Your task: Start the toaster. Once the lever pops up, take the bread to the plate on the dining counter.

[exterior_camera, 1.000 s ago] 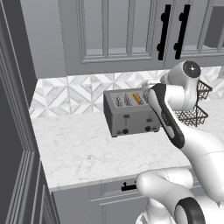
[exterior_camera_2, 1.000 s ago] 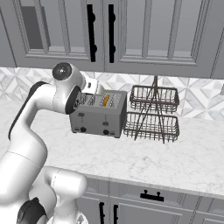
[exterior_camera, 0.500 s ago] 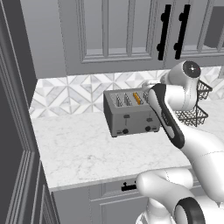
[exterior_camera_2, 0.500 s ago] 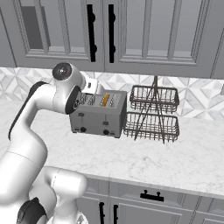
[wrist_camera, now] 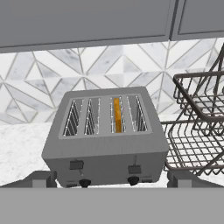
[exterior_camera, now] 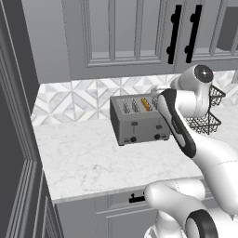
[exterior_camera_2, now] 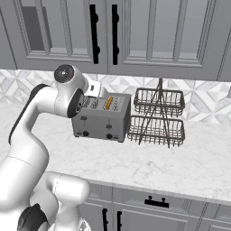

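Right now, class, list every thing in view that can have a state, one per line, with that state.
toaster: upright on the counter, left lever up, right lever partway down
bread: standing in the third slot from the left
claw: open, holding nothing
wire basket rack: both tiers empty
upper cabinet doors: closed

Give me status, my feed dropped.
Gripper open, holding nothing, facing the toaster. Bread in third slot from left, right lever partway down. Wire rack close on toaster's right.

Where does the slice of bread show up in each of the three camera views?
Left base view: bread in the toaster's third slot from left, right of centre.
Right base view: bread in a middle slot, upper centre-left.
Hand view: bread in the third slot from left, centre.
Shared landmark: wire basket rack beside the toaster.
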Controlling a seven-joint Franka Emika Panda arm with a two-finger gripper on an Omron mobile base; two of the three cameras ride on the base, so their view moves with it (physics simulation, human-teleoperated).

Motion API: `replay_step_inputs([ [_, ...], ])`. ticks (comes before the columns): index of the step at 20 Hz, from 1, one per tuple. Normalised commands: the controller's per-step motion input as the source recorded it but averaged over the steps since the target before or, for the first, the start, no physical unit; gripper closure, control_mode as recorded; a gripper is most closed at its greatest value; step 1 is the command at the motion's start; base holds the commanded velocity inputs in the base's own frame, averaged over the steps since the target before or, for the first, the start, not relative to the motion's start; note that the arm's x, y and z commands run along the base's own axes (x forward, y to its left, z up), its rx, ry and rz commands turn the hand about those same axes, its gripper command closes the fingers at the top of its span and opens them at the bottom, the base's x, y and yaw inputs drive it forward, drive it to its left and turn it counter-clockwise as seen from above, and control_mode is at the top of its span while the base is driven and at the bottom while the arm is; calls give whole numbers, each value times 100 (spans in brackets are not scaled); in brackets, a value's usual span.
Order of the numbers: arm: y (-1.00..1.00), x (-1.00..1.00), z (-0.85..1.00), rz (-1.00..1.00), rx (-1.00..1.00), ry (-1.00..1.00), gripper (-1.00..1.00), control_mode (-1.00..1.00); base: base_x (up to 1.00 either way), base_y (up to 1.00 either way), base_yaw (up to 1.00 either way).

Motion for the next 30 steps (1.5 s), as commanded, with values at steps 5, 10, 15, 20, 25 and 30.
replay_step_inputs([
  [5,0,0,0,0,0,0,-100,-100,0,0,0],
  [10,0,0,0,0,0,0,-100,-100,0,0,0],
  [15,0,0,0,0,0,0,-100,-100,0,0,0],
  [20,0,0,0,0,0,0,-100,-100,0,0,0],
  [25,0,0,0,0,0,0,-100,-100,0,0,0],
  [30,0,0,0,0,0,0,-100,-100,0,0,0],
])
